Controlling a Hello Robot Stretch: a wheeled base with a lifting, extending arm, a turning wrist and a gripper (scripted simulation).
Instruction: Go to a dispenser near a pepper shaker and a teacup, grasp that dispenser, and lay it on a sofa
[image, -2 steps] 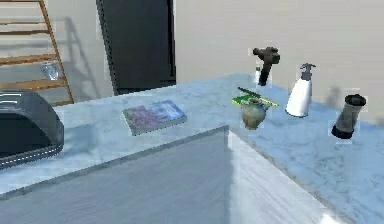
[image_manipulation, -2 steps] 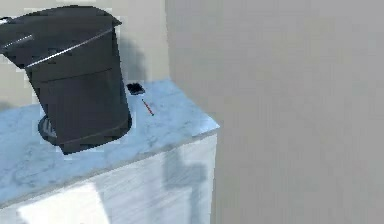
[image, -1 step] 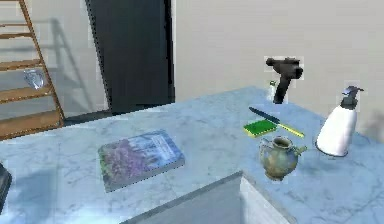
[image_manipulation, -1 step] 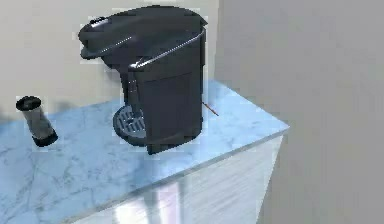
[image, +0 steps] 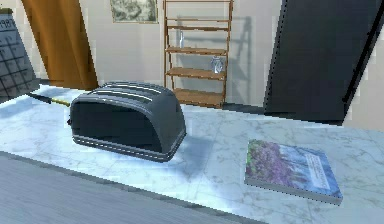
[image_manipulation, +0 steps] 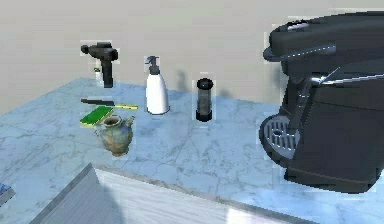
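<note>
On the marble tabletop (image_manipulation: 190, 160) the white pump dispenser (image_manipulation: 156, 92) stands upright, near a dark pepper shaker (image_manipulation: 204, 100) and a greenish cup (image_manipulation: 115, 135) whose inside is hidden. A black coffee machine (image_manipulation: 325, 100) stands at the arm side view's right. The fingers' state cannot be told.

ahead of me the counter (image: 215, 150) is white marble with pale blue-grey veins, the toaster (image: 128, 120) on it dark grey, the book (image: 292, 168) mottled purple and green on its cover, and the shelf (image: 197, 50) behind orange-brown wood. to my arm's side i see a white dispenser (image_manipulation: 156, 92), a black pepper shaker (image_manipulation: 204, 100), a mottled olive-grey cup (image_manipulation: 115, 135), a green flat pad (image_manipulation: 97, 116) and a black coffee machine (image_manipulation: 325, 100).
</note>
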